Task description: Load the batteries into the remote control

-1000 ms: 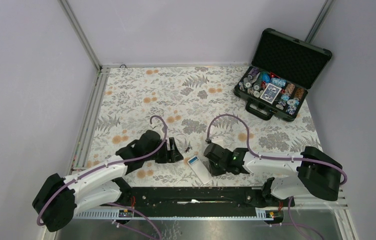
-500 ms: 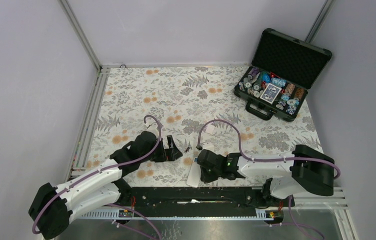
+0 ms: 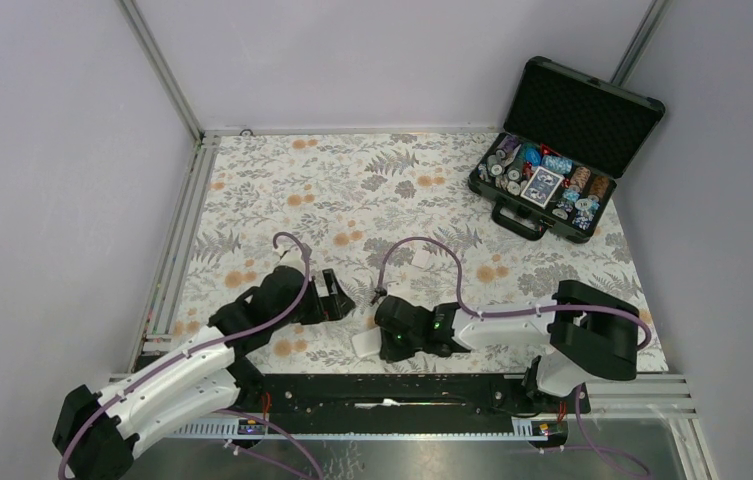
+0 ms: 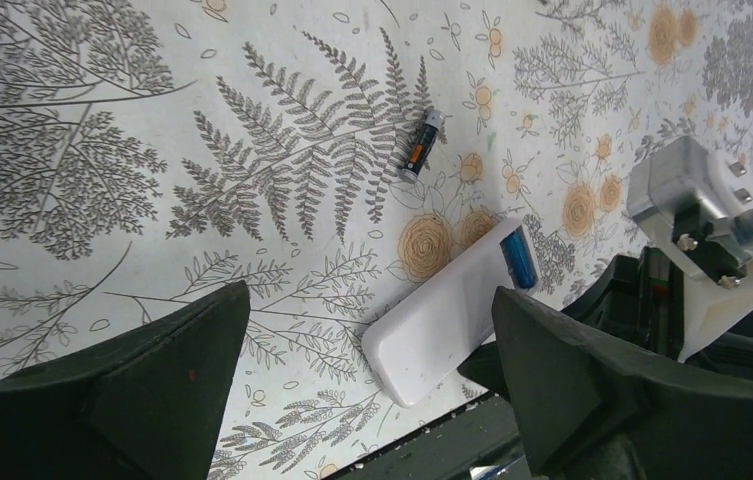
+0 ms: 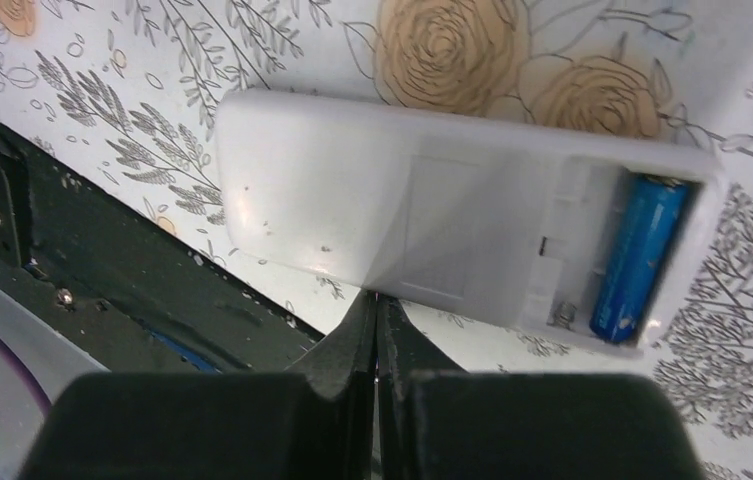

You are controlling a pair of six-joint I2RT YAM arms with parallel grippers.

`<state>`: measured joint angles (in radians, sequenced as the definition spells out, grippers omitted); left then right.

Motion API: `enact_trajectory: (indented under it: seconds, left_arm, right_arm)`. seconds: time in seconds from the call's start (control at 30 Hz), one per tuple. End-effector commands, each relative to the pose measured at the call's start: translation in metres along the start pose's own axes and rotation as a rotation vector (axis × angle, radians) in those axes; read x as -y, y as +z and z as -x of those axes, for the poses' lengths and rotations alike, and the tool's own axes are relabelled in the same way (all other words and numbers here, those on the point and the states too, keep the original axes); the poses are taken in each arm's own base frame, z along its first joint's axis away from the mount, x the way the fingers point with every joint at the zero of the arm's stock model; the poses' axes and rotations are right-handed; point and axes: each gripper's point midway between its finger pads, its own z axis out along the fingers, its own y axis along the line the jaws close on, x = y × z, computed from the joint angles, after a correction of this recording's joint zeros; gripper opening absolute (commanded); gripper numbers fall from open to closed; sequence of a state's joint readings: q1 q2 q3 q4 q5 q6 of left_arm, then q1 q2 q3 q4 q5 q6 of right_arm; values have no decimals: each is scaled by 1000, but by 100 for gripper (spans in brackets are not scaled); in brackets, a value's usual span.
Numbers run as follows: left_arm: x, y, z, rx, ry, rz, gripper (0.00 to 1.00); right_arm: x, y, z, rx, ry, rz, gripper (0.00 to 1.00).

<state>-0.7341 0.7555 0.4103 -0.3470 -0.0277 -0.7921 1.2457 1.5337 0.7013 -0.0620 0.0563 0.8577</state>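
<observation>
The white remote control (image 5: 392,205) lies back up near the table's front edge, its battery bay open. One bright blue battery (image 5: 640,258) sits in the bay, and the slot beside it is empty. My right gripper (image 5: 377,305) is shut with nothing in it, its tips touching the remote's near long edge. In the left wrist view the remote (image 4: 447,310) and its blue battery (image 4: 519,257) lie between my open, empty left gripper's (image 4: 372,400) fingers. A loose dark battery (image 4: 421,146) lies farther off on the cloth. From above, the remote (image 3: 365,345) lies between both grippers.
An open black case (image 3: 562,160) with poker chips and cards stands at the back right. A small white piece (image 3: 422,258) lies on the floral cloth behind the right arm. The black base rail (image 3: 402,385) runs just in front of the remote.
My right gripper has swept left against the remote. The remote has swivelled on the cloth and moved left. My left arm has drawn back a little to the left.
</observation>
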Motion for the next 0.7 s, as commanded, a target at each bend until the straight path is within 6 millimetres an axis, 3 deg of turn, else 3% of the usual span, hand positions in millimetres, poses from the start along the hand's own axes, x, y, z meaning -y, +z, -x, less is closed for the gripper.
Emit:
enact_trajectory:
  seconds: [0.0,0.33,0.53,0.67]
  left_arm:
    - [-7,-3,13,74,-34,37,99]
    - [-12,-6,8,66,-43,46,99]
    - [-13,-8,9,75,-42,47,99]
    - [-12,-7,9,68,-31,49,99]
  right_arm:
    - [-19,7,7,9,5,28,0]
    - [-50,25,30,59,22,80,0]
    - [-51,36,52,134,16,32,0]
    - [-40,35,67,196,14,-35,0]
